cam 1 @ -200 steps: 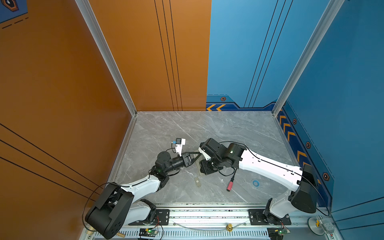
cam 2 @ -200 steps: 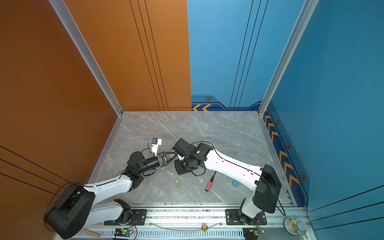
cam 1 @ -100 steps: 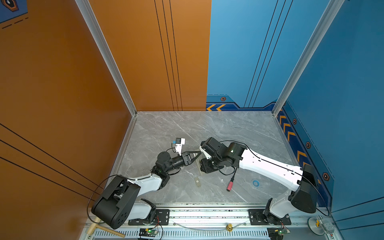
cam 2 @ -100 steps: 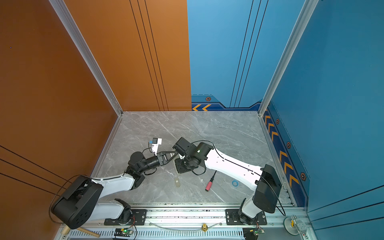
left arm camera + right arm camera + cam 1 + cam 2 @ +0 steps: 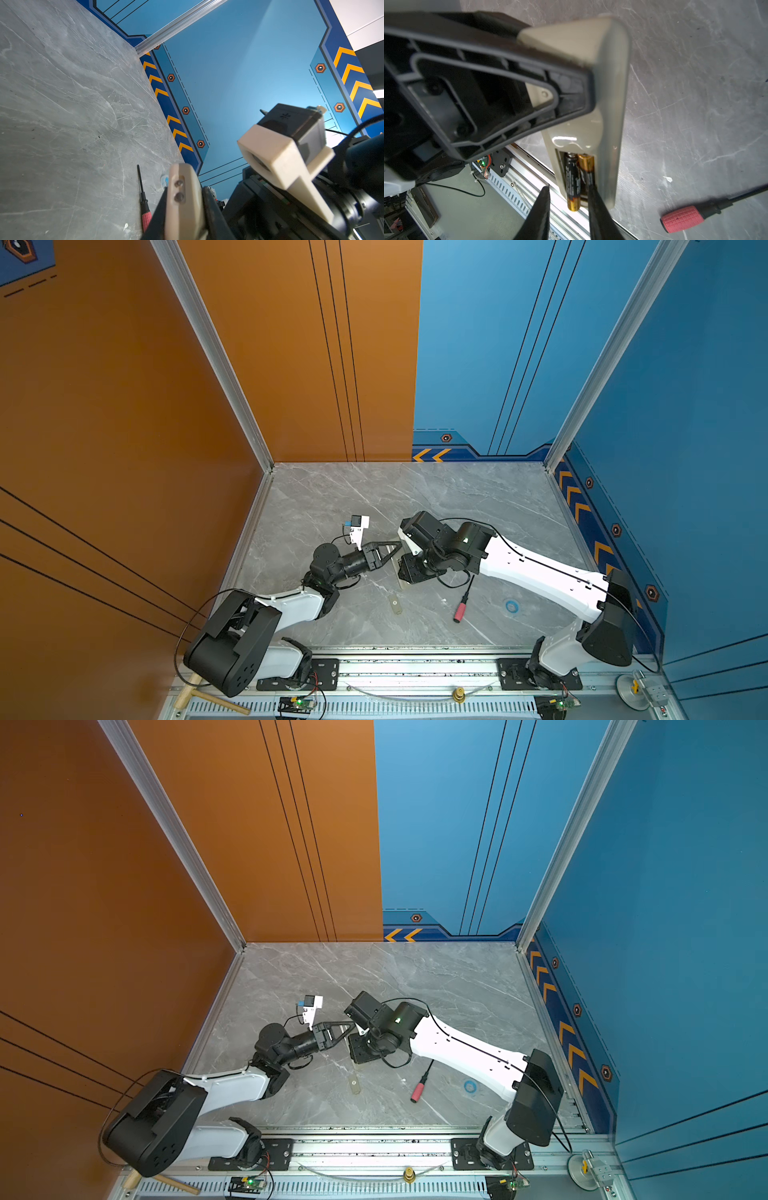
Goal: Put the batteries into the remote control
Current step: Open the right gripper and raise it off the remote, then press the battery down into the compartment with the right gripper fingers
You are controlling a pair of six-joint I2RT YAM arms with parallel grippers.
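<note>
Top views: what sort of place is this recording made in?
Probably a purpose-built robot test cell, not a home: a grey marble-look floor boxed in by orange and blue panels, with both arms bolted to an aluminium rail along the front.

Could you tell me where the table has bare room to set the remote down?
Bare: the far table toward the walls. Crowded: the middle, with both grippers, and the near strip with the screwdriver and small beige piece.

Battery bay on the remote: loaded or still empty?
Loaded. In the right wrist view two batteries lie side by side in the remote control recess, uncovered. Whether both are fully seated, cannot tell.
</note>
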